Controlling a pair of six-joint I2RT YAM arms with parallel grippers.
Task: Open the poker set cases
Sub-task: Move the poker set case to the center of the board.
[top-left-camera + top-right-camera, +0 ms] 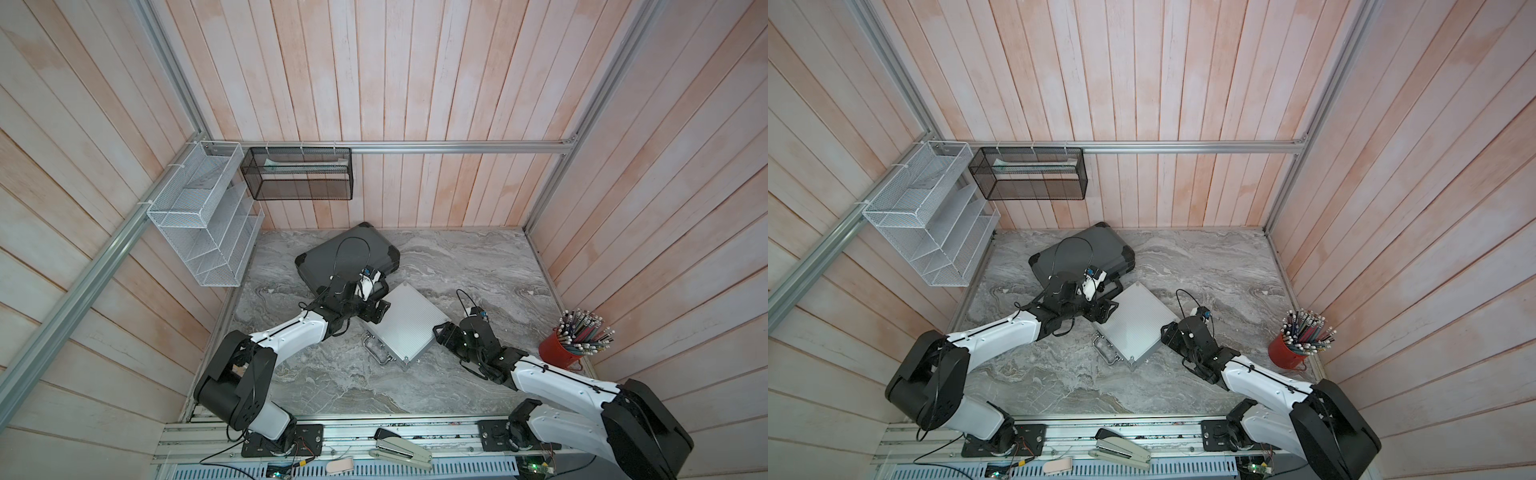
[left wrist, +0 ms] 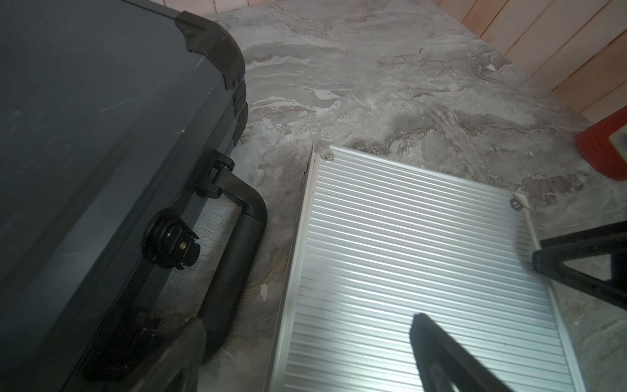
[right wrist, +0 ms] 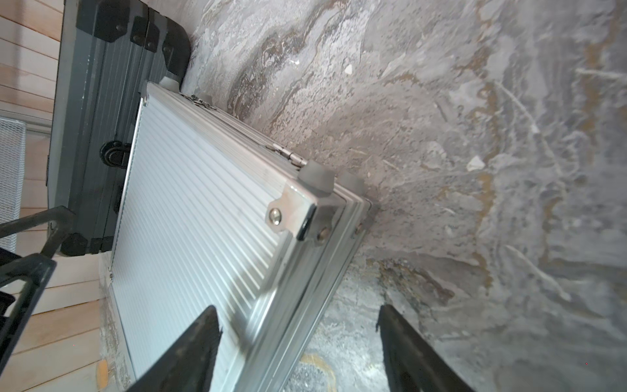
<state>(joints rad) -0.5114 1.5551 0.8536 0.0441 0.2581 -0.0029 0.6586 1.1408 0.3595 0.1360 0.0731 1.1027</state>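
Two poker set cases lie shut on the marble table. The larger dark grey case (image 1: 345, 255) (image 1: 1079, 253) sits at the back, and its black handle (image 2: 237, 244) faces the ribbed silver case (image 1: 409, 320) (image 1: 1136, 326) (image 2: 424, 258) (image 3: 190, 210). My left gripper (image 1: 380, 311) (image 1: 1108, 312) (image 2: 305, 339) hovers open over the silver lid's corner nearest the dark case, holding nothing. My right gripper (image 1: 439, 332) (image 1: 1168, 330) (image 3: 298, 319) is open and straddles the silver case's right side edge. One of its fingers (image 3: 203, 332) is over the lid, the other beside the case over the table.
A red cup of pencils (image 1: 559, 349) stands at the right wall. A white wire rack (image 1: 199, 216) and a black mesh basket (image 1: 297, 174) hang at the back left. A stapler (image 1: 401, 451) lies on the front rail. Wood walls enclose three sides.
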